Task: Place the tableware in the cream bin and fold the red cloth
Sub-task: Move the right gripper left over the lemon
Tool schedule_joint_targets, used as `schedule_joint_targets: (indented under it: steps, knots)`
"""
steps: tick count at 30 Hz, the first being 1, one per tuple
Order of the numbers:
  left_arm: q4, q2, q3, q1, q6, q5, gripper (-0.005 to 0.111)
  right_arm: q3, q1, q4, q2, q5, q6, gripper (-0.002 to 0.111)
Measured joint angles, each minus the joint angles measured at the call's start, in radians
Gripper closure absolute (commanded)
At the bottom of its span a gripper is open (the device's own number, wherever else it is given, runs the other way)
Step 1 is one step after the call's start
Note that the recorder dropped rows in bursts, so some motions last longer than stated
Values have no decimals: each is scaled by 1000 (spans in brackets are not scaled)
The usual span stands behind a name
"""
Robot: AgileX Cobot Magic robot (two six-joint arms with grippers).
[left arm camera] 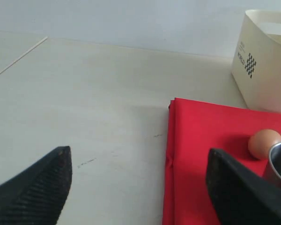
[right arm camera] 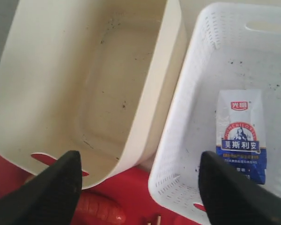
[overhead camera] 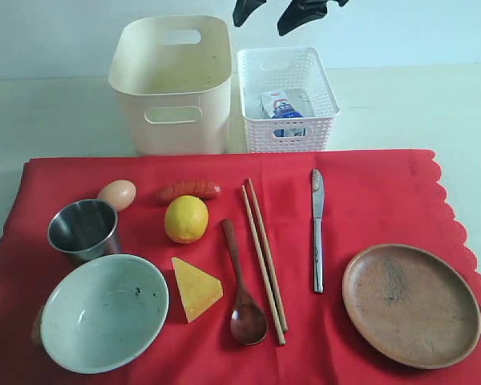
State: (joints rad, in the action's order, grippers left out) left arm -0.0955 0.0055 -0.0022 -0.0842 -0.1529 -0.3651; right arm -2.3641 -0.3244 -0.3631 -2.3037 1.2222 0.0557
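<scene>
Red cloth (overhead camera: 369,200) spread on the bench (overhead camera: 64,120), cream bin (overhead camera: 200,132) just behind it
We see left gripper (left arm camera: 139,152) and right gripper (right arm camera: 139,157) both spread apart, holding nothing; steel cup (overhead camera: 82,228), bowl (overhead camera: 104,313), spoon (overhead camera: 242,289), chopsticks (overhead camera: 264,257), knife (overhead camera: 317,233) and plate (overhead camera: 409,305) rest on the cloth.

Egg (overhead camera: 117,193), sausage (overhead camera: 187,190), lemon (overhead camera: 186,219), cheese wedge (overhead camera: 196,288), white lattice basket (overhead camera: 260,138) (milk carton (overhead camera: 284,107) inside)

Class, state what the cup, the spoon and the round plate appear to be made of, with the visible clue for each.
Cup: likely steel, shiny, reflective grey walls. Spoon: seemingly wood, dark glossy reddish-brown. Plate: probably wood, matte brown with a worn patch.
</scene>
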Motion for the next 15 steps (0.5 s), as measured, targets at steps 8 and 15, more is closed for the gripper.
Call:
schedule_joint_targets:
  steps: [8,15]
  knots:
    - [0,0,0,0,0,0,31,0,-5,-63,75,0,0,46]
    - [0,0,0,0,0,0,31,0,-84,-65,125,0,-13,47]
